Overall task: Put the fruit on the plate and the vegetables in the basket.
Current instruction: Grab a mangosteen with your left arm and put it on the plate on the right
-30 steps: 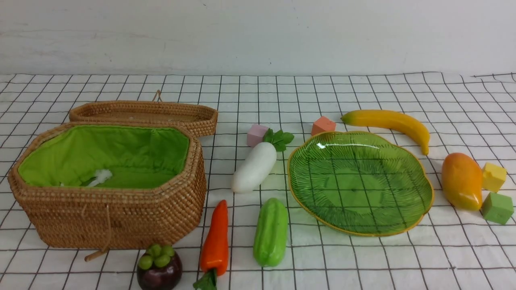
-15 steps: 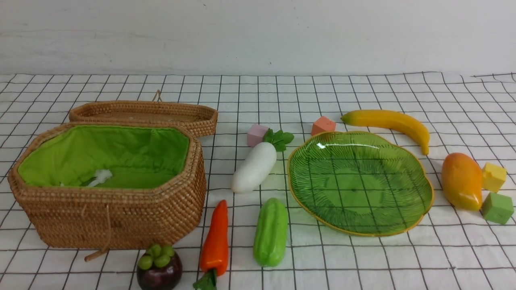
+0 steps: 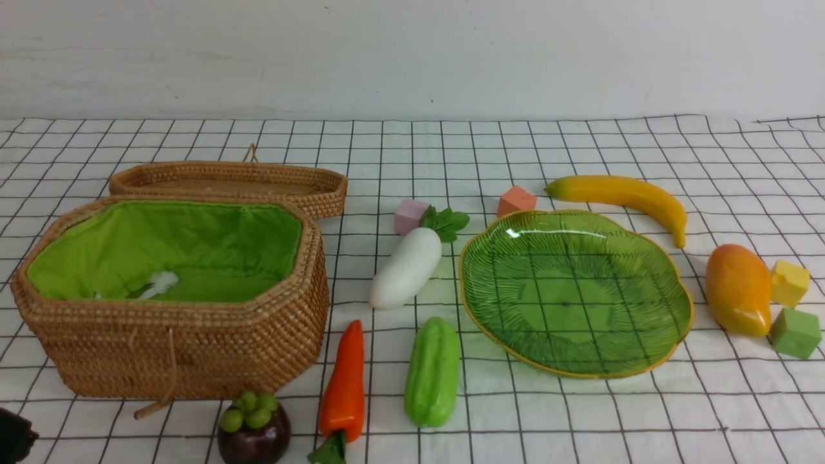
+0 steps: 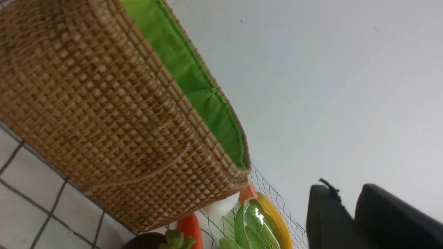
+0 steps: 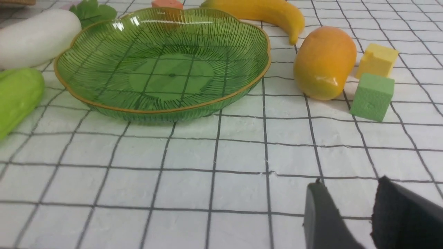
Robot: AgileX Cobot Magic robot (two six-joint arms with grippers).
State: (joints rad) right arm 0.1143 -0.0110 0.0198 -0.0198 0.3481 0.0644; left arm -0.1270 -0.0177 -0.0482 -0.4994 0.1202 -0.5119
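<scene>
Beside basket (image 3: 193, 348), mangosteen (image 3: 253, 430), perhaps touching

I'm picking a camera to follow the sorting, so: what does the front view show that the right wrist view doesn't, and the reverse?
Only the front view: the green-lined inside of the basket, the woven lid behind it, the mangosteen and the carrot. Only the right wrist view: the right gripper, its dark fingers apart with nothing between them. Both: the plate, banana, mango, radish, gourd, orange cube, yellow cube and green cube.
</scene>
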